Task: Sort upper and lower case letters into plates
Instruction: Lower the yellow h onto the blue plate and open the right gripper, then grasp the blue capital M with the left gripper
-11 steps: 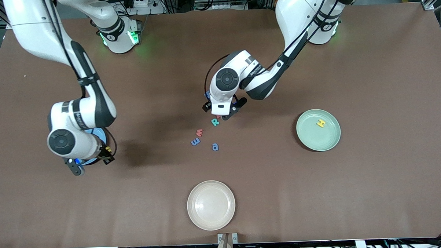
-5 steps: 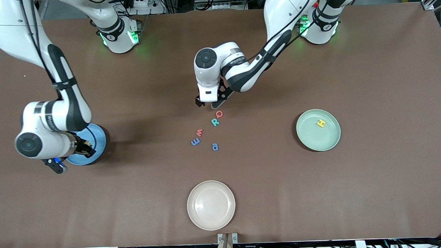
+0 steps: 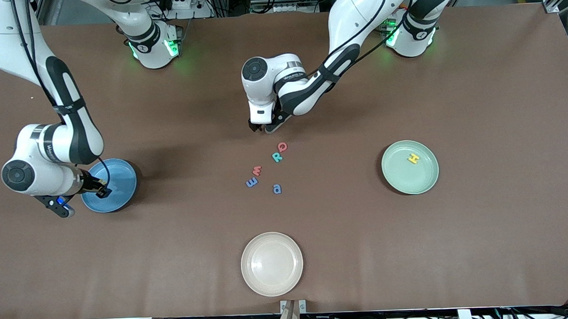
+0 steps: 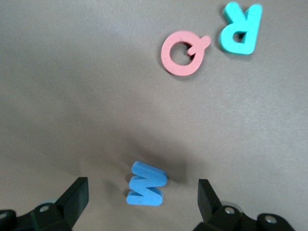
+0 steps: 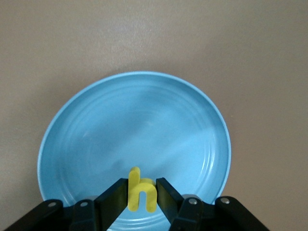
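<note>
**A:** Yellow foam lowercase "h" (image 5: 140,194) — where does it sit against the jaws?

**B:** Between them. The right gripper (image 5: 142,198) has its jaws clamped on that letter, over the light blue round plastic plate (image 3: 119,181) at the middle left of the front frame.

**A:** And the left gripper (image 3: 263,128)?

**B:** Upper centre of the front frame, jaws wide apart, holding nothing. In its wrist view a blue foam "w" (image 4: 146,183) lies on the brown desk (image 3: 475,101) between the two fingers, touching neither.

**A:** The other plate?

**B:** The pale mint green round plate (image 3: 398,179) sits at the middle right, with a yellow foam "H" (image 3: 413,159) in it.
</note>
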Controlling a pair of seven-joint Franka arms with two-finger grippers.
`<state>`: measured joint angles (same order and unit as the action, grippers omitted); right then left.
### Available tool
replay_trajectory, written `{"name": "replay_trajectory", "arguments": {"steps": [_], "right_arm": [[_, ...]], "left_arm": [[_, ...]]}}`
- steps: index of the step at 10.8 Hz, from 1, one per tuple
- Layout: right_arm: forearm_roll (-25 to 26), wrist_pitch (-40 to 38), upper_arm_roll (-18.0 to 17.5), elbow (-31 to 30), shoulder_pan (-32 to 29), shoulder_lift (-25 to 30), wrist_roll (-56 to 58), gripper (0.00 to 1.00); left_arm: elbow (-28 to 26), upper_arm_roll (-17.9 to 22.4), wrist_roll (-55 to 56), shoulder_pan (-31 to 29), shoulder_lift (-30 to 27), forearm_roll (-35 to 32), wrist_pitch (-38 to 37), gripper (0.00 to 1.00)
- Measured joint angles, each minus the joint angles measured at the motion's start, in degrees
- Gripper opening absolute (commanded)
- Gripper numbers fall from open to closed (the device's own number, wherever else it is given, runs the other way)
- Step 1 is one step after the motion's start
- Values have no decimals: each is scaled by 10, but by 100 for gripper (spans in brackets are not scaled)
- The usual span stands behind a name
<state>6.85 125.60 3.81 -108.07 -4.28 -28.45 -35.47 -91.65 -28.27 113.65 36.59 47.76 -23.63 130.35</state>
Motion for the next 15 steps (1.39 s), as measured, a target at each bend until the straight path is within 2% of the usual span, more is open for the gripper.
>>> {"name": "replay_trajectory", "arguments": {"steps": [1,5,6,7,10,15], "right_arm": [[0,0,1,0,-1,1,-3,100],[0,-42,0,5,-4,32,-6,100],[-1,-63,-2,14,-4,41,-6,100],[-1,-76,-6,21,-4,47,-6,100],[-15,-82,-27,26,4,50,-24,100],[-42,-80,-30,31,34,50,-29,100]], "left_arm": [[0,0,0,0,5,0,1,100],[1,0,-9,-3,14,-1,15,100],[1,0,-10,-5,14,-1,16,86],[2,0,-12,-5,14,-1,16,68],[5,0,-39,-5,16,-1,20,53],[6,-3,-41,-7,12,-1,15,23]]}}
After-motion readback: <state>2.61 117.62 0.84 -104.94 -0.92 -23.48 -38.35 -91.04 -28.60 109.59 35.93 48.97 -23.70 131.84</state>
